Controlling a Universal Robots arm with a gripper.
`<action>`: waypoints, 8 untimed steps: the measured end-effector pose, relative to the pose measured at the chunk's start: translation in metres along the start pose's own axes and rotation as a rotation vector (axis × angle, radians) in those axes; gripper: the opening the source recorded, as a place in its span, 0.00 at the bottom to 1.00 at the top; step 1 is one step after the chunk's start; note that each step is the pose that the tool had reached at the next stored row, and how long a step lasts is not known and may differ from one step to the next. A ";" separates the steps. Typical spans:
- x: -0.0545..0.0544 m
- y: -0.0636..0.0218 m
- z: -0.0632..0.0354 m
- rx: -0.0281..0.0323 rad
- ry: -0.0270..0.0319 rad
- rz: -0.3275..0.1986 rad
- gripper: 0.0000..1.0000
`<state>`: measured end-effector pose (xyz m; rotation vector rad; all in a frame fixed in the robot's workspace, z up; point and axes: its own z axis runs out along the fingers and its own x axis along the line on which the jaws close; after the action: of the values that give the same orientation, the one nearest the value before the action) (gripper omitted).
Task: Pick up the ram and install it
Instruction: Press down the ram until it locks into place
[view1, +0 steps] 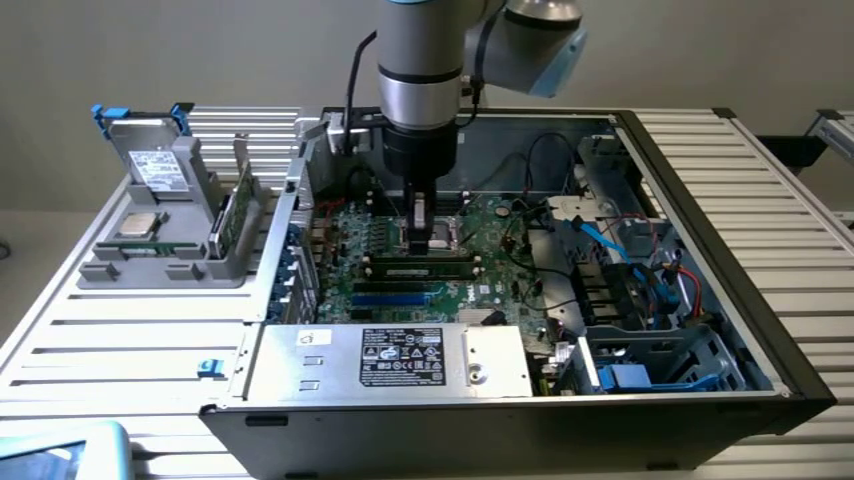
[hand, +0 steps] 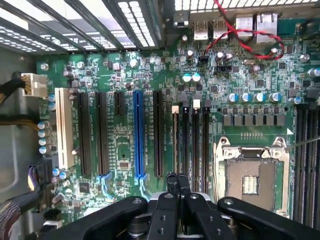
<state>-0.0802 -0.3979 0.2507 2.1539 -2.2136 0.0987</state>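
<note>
Over the open computer case, my gripper (view1: 430, 243) points straight down with its fingertips (hand: 172, 181) pressed together, shut. Right under the tips a long ram (view1: 424, 268) stick lies along a black memory slot on the green motherboard (view1: 387, 300). In the wrist view the ram (hand: 175, 142) shows edge-on as a thin line in the first of the black slots (hand: 195, 145), running out from the fingertips. Whether the tips touch the stick I cannot tell. Another thin green board (view1: 232, 222) stands on edge in the grey holder (view1: 160, 270) at the exterior view's left.
The empty processor socket (hand: 252, 180) lies beside the slots. A silver processor chip (view1: 138, 222) and a grey drive (view1: 160, 170) rest in the holder. The power supply box (view1: 394, 360) fills the case front, and cables and a drive cage (view1: 641, 300) crowd the exterior view's right.
</note>
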 end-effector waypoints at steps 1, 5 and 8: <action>0.000 -0.0011 -0.0034 -0.0003 0.0000 0.000 0.11; 0.001 -0.0046 -0.0114 -0.0006 -0.0001 0.000 0.11; 0.001 -0.0046 -0.0114 -0.0020 -0.0001 0.000 0.11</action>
<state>-0.0757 -0.3979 0.2622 2.1529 -2.2127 0.0963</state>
